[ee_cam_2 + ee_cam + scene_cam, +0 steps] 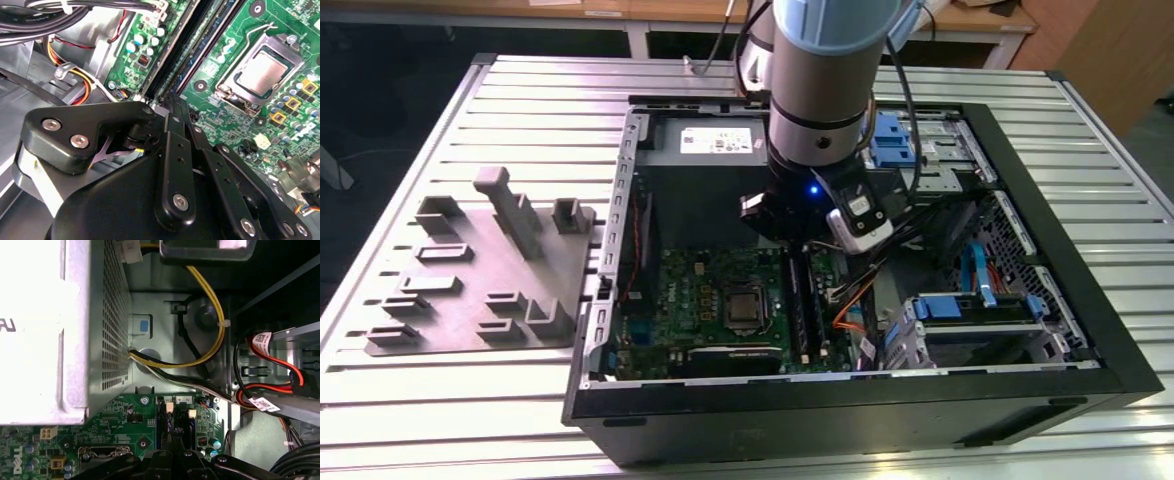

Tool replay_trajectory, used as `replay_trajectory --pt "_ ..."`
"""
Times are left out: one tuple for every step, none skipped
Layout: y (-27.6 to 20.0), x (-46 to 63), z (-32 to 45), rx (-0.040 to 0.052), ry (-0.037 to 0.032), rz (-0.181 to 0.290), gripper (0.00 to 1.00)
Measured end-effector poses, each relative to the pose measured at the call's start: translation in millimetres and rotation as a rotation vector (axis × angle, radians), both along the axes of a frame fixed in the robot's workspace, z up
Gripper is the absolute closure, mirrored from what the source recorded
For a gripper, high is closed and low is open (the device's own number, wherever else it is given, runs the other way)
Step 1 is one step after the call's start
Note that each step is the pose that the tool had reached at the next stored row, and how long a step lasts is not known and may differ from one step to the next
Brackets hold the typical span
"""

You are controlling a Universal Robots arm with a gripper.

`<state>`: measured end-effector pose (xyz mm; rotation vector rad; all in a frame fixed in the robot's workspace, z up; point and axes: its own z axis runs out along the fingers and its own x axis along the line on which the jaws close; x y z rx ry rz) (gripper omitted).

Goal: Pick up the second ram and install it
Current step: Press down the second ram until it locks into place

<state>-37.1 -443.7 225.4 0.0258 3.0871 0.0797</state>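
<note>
Slatted aluminium desk (480, 400) holds everything: a grey plastic fixture plate (480, 270) with raised blocks sits toward the exterior view's left, and an open black computer case (854, 400) lies on its side next to it, presumably so the arm can reach straight down onto the green motherboard (707, 290).

The arm is down inside the case, with the end effector (176, 107) right over the long black memory slots (200, 30), which run just beside the processor socket (260, 72). In the second wrist view the fingers (172, 150) look drawn close together, tips nearly meeting at the near end of the slots, so I'd call it clenched. Whether the second ram is pinched between them I honestly can't tell; the black linkage hides that spot. One slot looks like it has a dark stick (212, 47) seated in it, but I can't say which stick that is.

In the first wrist view the fingertips (172, 437) line up with the slot ends, which fits a straight push down. Yellow and black cables (210, 315) and red ones (270, 370) stay bundled off to the side, clear of the slots.
</note>
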Motion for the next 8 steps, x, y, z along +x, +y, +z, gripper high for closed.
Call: replay_trajectory --pt "0.0 0.0 -0.9 -0.0001 0.0000 0.000 0.90" --pt "0.0 0.0 -1.0 -0.0002 0.0001 0.000 0.90" --pt "0.0 0.0 -1.0 -0.0003 0.0001 0.000 0.90" --pt "0.0 0.0 -1.1 -0.0004 0.0001 0.000 0.90" --pt "0.1 0.0 -1.9 0.0001 -0.0001 0.000 0.90" --pt "0.1 0.0 -2.7 0.0001 -0.0001 0.000 0.90" --pt "0.1 0.0 -3.5 -0.0001 0.0000 0.000 0.90" --pt "0.1 0.0 -4.2 -0.0001 0.0000 0.000 0.90"
